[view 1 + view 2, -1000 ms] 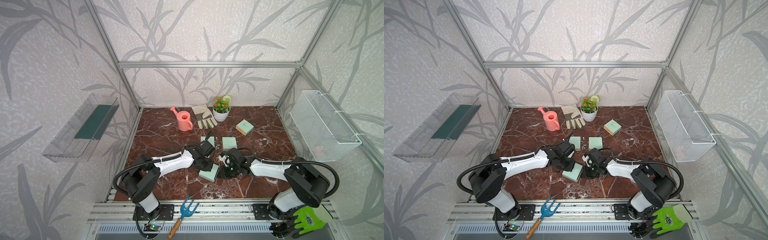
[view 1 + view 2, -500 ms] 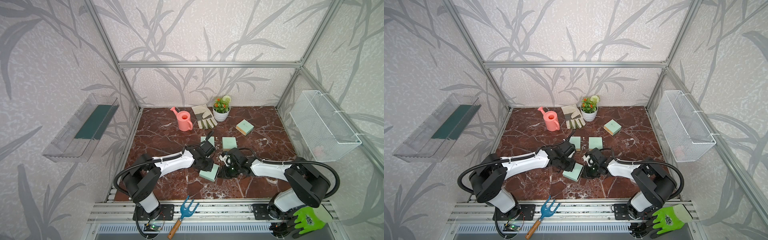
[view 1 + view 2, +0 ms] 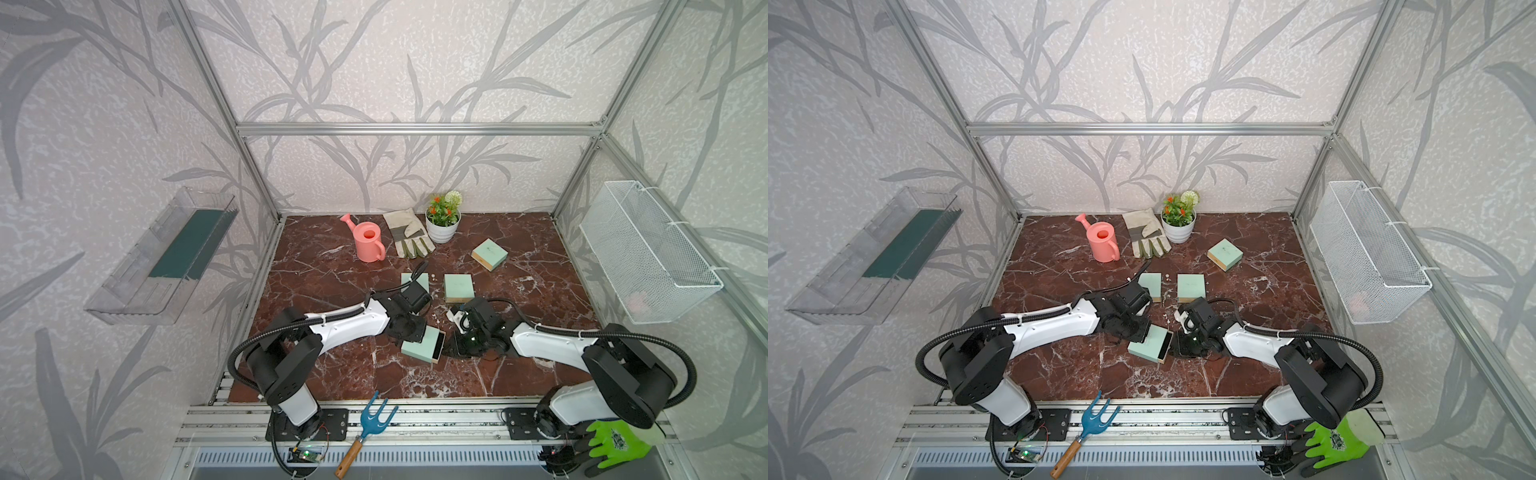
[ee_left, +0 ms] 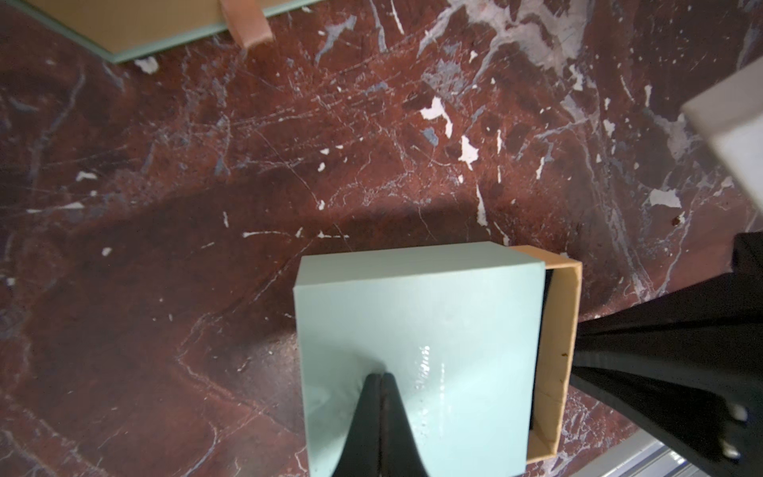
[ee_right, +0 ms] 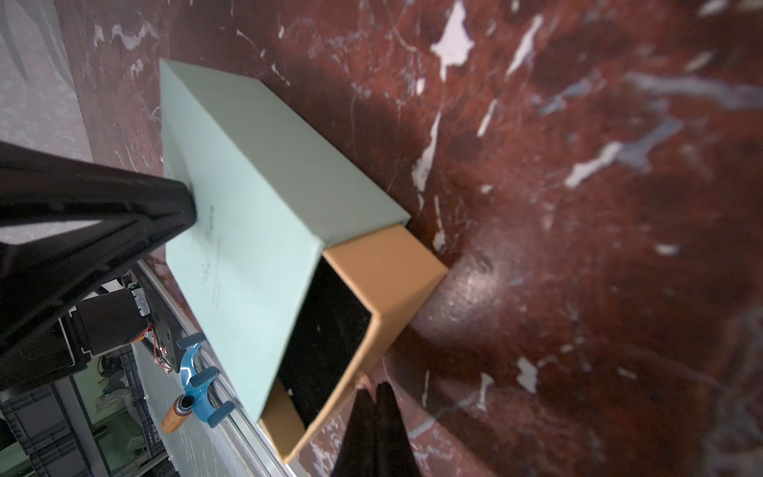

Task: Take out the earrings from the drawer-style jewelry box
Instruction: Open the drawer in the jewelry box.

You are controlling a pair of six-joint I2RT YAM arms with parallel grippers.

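top views: jewelry box [image 3: 422, 348] [image 3: 1149, 343] on the marble table [image 3: 332, 266] near the front, between both arms; drawer [image 3: 439, 348] out a crack toward the right arm.
left wrist: left gripper [image 4: 382, 378] fingers together, tips pressing the sleeve [image 4: 413, 314] top. Press firm so the sleeve can't slide.
right wrist: right gripper [image 5: 373, 388] fingers together, seemingly pinching the pull tab [image 5: 363, 382]. Pull straight and low, along the drawer's axis.
earrings: not made out; only a strip of black lining [image 5: 330, 322] shows.
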